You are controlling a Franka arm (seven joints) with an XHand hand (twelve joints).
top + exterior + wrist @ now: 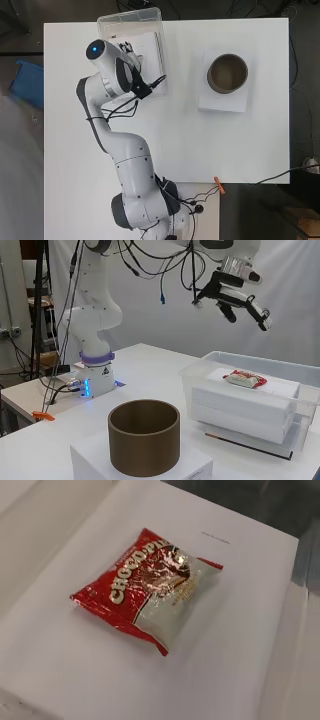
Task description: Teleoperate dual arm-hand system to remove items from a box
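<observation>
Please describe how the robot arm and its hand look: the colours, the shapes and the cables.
The arm is glossy white with rounded segments and grey joints; a blue light glows at its base and near the wrist. Loose black cables hang along it. The hand is black and white, with slender fingers.

In the overhead view, the box (131, 22) stood at eleven o'clock, the cylinder (227, 73) at two o'clock; the packet (244, 379) lay inside the box.

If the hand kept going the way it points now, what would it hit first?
Most likely the white block inside the clear box, beyond the red and white snack packet centred in the wrist view. The hand hangs open above the block.
</observation>
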